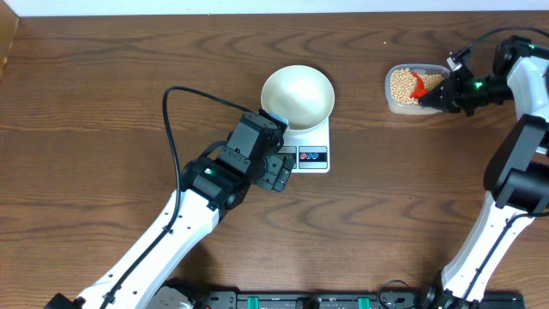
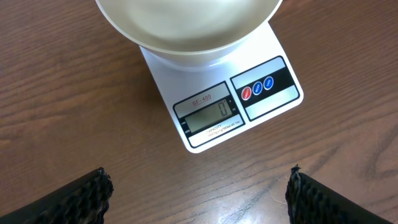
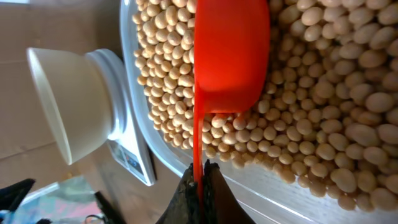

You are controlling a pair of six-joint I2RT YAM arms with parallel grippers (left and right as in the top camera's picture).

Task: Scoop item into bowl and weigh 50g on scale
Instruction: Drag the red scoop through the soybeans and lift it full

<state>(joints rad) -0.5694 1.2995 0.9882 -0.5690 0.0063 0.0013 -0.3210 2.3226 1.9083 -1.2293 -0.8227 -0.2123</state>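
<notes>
Many beans (image 3: 323,93) fill the clear tub (image 1: 396,106) at three o'clock from the bare bowl (image 1: 297,93) on the scale (image 2: 205,115); right gripper (image 3: 200,173) clamps the red scoop (image 3: 231,56), left gripper (image 2: 198,186) gapes.

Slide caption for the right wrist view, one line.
Right fingers pinch the red scoop by its handle, head in the clear tub of beans; white bowl sits on the scale beyond.

White round bowl (image 1: 297,96), empty, upright on white rectangular digital scale (image 1: 313,158), grey display reading 0, red and blue round buttons beside display, tan soybeans (image 1: 400,84) heaped in clear plastic tub (image 1: 393,108), well right of scale
</notes>
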